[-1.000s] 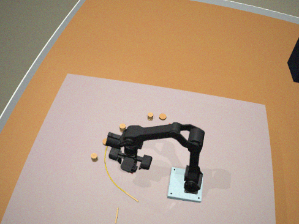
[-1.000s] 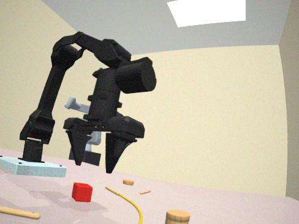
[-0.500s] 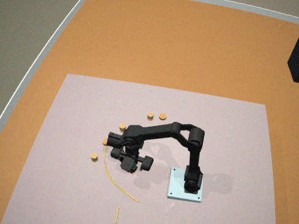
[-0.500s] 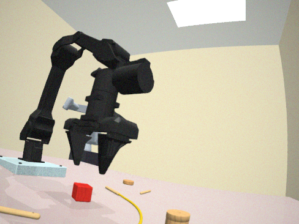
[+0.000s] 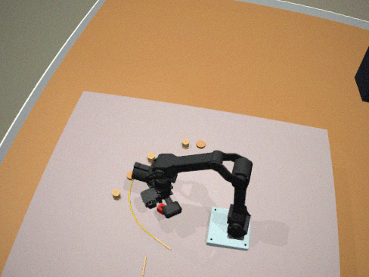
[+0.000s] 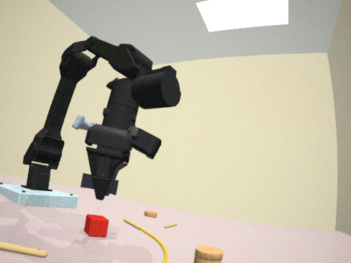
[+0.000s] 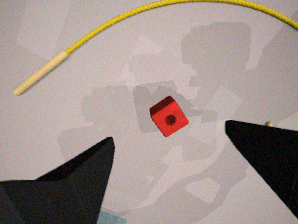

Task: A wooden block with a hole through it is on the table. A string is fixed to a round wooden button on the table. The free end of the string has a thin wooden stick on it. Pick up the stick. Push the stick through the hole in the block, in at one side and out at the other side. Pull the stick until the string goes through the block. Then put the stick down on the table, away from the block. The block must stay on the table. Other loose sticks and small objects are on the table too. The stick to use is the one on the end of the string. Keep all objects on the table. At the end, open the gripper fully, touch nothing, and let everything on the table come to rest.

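Observation:
The red block sits on the table; a dark round hole shows in one face in the wrist view. My gripper is wide open and empty, above the block, which appears between the fingers in the wrist view. The yellow string curves on the table around the block from the round button. Its wooden stick lies flat, away from the gripper. The arm hides part of the table in the top view.
A loose stick lies beyond the string's stick. Another loose stick lies front left in the exterior view. Wooden cylinders and discs stand or lie around.

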Controlling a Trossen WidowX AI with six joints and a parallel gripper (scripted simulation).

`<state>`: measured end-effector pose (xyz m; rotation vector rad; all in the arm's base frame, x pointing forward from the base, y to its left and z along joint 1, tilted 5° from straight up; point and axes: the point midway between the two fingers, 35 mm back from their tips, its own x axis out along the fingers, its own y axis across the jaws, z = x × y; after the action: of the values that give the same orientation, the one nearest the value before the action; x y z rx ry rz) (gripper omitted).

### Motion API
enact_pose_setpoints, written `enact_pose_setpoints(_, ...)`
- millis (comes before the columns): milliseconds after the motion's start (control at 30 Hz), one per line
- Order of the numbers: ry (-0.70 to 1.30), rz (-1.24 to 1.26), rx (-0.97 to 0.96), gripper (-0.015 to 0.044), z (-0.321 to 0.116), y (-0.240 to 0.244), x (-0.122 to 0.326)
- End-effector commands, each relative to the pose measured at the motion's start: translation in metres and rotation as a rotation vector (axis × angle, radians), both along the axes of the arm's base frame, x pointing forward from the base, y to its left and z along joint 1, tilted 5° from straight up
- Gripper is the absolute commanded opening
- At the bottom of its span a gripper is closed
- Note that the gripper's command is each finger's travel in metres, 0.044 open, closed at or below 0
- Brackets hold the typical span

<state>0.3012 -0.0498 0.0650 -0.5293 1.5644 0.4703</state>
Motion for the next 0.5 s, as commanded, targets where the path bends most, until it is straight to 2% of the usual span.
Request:
enact_pose_setpoints(0,-0.039,-0.852,-0.028,0.044,0.0052,-0.0021,0.0005)
enact_pose_setpoints(467,-0.071,-1.499,-0.054,0.044,0.0088,-0.0044,0.0012)
